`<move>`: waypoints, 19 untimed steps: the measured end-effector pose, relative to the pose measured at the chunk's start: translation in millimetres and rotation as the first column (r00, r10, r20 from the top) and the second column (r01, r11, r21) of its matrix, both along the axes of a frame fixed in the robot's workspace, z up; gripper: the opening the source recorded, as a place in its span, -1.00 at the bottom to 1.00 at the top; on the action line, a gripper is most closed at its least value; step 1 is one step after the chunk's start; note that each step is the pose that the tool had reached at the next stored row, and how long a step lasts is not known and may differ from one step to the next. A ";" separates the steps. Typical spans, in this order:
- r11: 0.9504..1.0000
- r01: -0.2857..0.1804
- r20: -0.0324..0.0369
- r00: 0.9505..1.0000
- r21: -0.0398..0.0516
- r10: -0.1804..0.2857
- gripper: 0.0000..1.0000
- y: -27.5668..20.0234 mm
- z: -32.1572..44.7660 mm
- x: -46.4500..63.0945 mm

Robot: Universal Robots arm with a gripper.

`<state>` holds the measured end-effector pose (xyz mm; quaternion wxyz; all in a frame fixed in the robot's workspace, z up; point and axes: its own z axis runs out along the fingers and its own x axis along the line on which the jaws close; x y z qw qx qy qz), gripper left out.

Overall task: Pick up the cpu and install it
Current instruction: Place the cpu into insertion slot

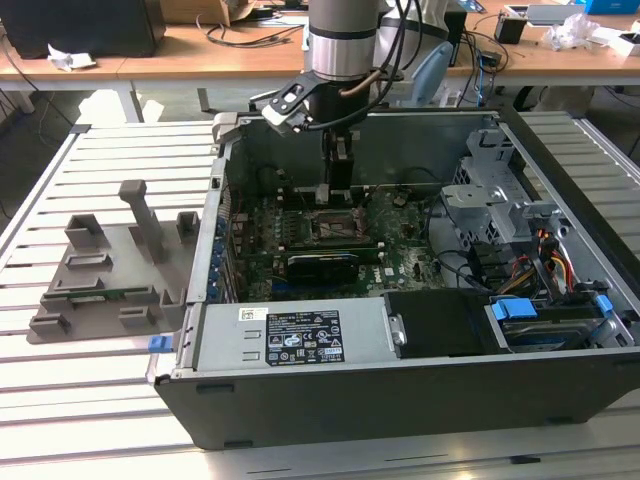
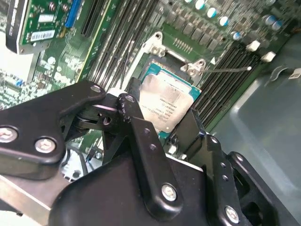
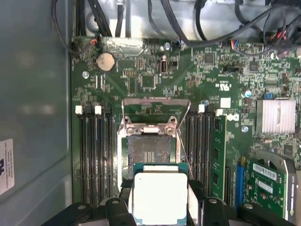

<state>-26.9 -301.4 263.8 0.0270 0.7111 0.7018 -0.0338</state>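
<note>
- The claw is clamped on the cpu, a finger at each side, so the pick-up looks done.
- Just beyond, the socket on the motherboard lies bare, with its metal frame lifted open. The cpu hangs near it, unseated, so the installing remains.
- Farther out, the open computer case sits on the slatted worktop.

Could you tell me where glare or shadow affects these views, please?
First wrist view: glare washes the flat silvery square cpu nearly white, and the grey metal case wall reflects brightly. Second wrist view: a bright patch blanks an area at the left edge. Exterior view: even light, the green motherboard in shade.
</note>
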 end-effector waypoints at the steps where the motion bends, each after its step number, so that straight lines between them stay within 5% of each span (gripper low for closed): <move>1: 1.000 0.000 0.006 1.000 0.000 0.000 0.09 0.0 -0.1 0.0; 9: 1.000 -0.002 0.006 1.000 -0.006 0.002 0.09 0.0 0.1 -0.1; 12: 0.997 -0.081 0.007 0.997 -0.005 0.081 0.09 0.4 -0.2 0.0; 19: 0.996 -0.087 0.006 0.996 -0.006 0.087 0.09 0.3 -1.5 0.0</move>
